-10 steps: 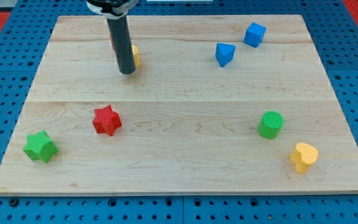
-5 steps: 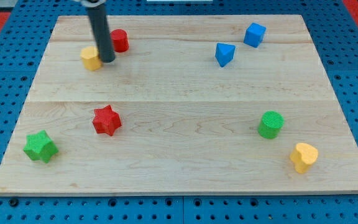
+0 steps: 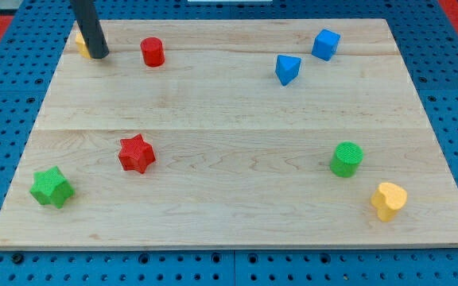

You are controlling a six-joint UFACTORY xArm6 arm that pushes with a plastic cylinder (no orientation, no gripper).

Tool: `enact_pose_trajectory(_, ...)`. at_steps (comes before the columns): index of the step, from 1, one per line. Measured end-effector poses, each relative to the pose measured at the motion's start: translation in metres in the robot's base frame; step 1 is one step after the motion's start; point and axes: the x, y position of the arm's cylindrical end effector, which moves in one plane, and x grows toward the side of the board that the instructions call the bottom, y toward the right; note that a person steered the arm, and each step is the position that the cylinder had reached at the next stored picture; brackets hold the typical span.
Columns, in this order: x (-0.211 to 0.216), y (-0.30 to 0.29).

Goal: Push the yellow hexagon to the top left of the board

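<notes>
The yellow hexagon (image 3: 79, 42) sits at the board's top left corner, mostly hidden behind my rod; only its left edge shows. My tip (image 3: 98, 54) rests on the board just to the right of it, touching or nearly touching it. The red cylinder (image 3: 153, 52) stands a short way to the right of the tip.
The wooden board (image 3: 229, 103) also carries a red star (image 3: 137, 153), a green star (image 3: 52, 187), a blue wedge-like block (image 3: 287, 69), a blue cube (image 3: 325, 44), a green cylinder (image 3: 346, 159) and a yellow heart-shaped block (image 3: 389, 200).
My tip has slid left and up, pushing the yellow hexagon from beside the red cylinder to the board's top left corner. The other blocks have not moved.
</notes>
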Motion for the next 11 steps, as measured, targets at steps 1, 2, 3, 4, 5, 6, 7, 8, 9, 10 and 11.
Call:
enact_pose_trajectory(1,0.024,0.006)
enact_pose_trajectory(2,0.022,-0.030)
enact_pose_trajectory(3,0.007,-0.065)
enact_pose_trajectory(4,0.003,-0.064)
enact_pose_trajectory(5,0.002,-0.064)
enact_pose_trajectory(6,0.002,-0.076)
enact_pose_trajectory(7,0.002,-0.081)
enact_pose_trajectory(8,-0.020,-0.038)
enact_pose_trajectory(9,-0.029,-0.024)
enact_pose_trajectory(10,-0.035,-0.029)
enact_pose_trajectory(11,0.006,-0.027)
